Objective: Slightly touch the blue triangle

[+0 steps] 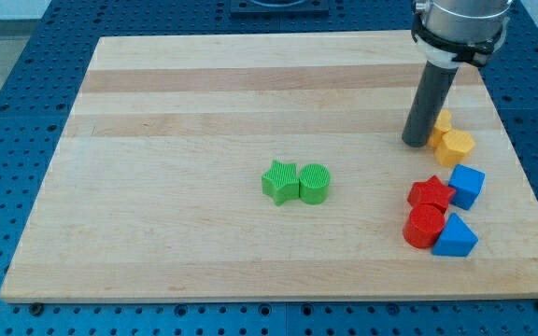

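The blue triangle [454, 237] lies near the board's bottom right, touching a red round block [424, 227] on its left. My tip [415, 143] rests on the board at the view's upper right, well above the blue triangle, right beside the left of two yellow blocks. A red star [431, 194] and a blue cube [466, 185] lie between my tip and the triangle.
Two yellow blocks [454, 146] sit right of my tip, one partly hidden behind the rod [442, 121]. A green star [280, 181] and a green cylinder [314, 184] sit together mid-board. The wooden board [204, 93] lies on a blue perforated table.
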